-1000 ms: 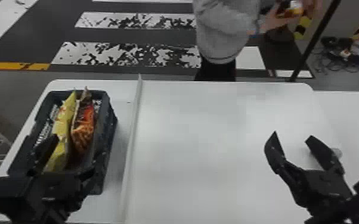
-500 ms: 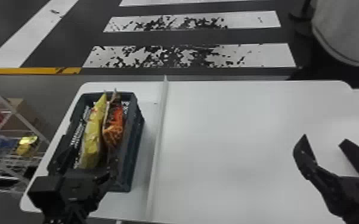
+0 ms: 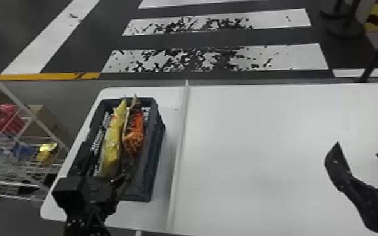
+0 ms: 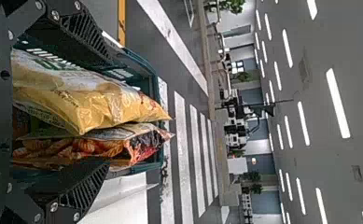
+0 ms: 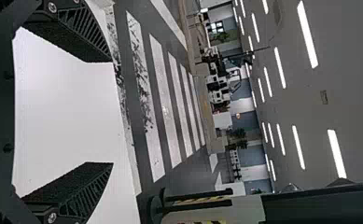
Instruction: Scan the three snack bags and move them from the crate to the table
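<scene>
Head and wrist views of two snack bags in a crate, with both grippers at the table. The dark crate [image 3: 154, 153] rests on the white table [image 3: 248, 141], its long side running beside the left edge from near the far left corner towards the near left corner. A raised white strip [image 3: 179, 153] crosses the table from far edge to near edge, just to the right of the crate. Within the crate, the yellow bag [image 3: 112, 147] and the orange-and-red bag [image 3: 134, 133] stand side by side, the yellow bag nearer the table's left edge and the orange-and-red bag nearer the strip. The left gripper [image 3: 106, 163] is at the crate's near end, with its fingers parted. In the left wrist view, both bags lie in the span between the fingers of the left gripper [image 4: 109, 112]; whether either finger touches a bag cannot be told. The right gripper [image 3: 360, 149] is over the table's right part, near the right edge and well apart from the crate and bags. In the right wrist view its fingers stand wide apart, with white tabletop between them. A wire rack [image 3: 29, 115] stands beyond the table's left edge.
</scene>
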Robot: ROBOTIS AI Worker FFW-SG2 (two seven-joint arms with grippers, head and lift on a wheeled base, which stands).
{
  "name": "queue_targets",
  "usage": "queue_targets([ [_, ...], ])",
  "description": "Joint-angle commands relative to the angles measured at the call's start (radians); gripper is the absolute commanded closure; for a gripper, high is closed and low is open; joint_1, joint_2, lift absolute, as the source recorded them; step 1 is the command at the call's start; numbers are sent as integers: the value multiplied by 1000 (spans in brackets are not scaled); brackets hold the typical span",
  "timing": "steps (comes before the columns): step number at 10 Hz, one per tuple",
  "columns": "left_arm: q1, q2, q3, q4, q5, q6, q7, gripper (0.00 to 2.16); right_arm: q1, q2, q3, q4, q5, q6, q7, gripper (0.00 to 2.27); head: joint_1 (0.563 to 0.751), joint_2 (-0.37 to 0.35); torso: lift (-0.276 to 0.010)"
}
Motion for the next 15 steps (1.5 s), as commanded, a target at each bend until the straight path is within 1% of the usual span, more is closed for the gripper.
queue_targets([
  [1, -11, 0, 9, 15, 5, 6, -8, 269, -3, 2, 0, 1, 0, 0, 0, 90, 695, 191, -62],
  [2, -13, 0, 13, 18, 7, 10, -15, 525, -6, 2, 0, 3, 0, 0, 0, 90, 695, 194, -62],
  [3, -13, 0, 20, 18, 19, 10, -15, 1096, -13, 2, 0, 9, 0, 0, 0, 90, 695, 198, -62],
  [4, -14, -3, 23, 12, 28, 6, -14, 1858, -18, 2, 3, 11, 0, 3, 0, 90, 695, 201, -62],
  [5, -13, -5, 23, -2, 31, 6, -5, 2142, -23, 2, 3, 17, -1, 3, 0, 90, 695, 206, -62],
  [8, 7, -5, 21, -83, 28, -3, 6, 2142, -24, 6, 0, 21, -4, 0, -2, 90, 695, 198, -62],
  [9, 20, -6, 18, -117, 23, -46, 34, 2142, -24, 8, -3, 21, -4, -3, -2, 90, 695, 192, -62],
  [10, 44, -6, 18, -169, 16, -110, 49, 2142, -24, 12, -5, 21, -4, -3, -2, 90, 695, 190, -62],
  [11, 53, -6, 18, -223, 13, -119, 60, 2142, -23, 15, -6, 21, -3, -3, -2, 90, 695, 187, -62],
  [13, 63, -5, 6, -315, 33, -113, 52, 2142, -24, 21, -6, 21, 2, -3, -2, 90, 695, 165, -62],
  [15, 69, -3, -45, -390, 42, -95, 46, 2142, -24, 26, -9, 20, 3, -3, -2, 90, 695, 132, -62],
])
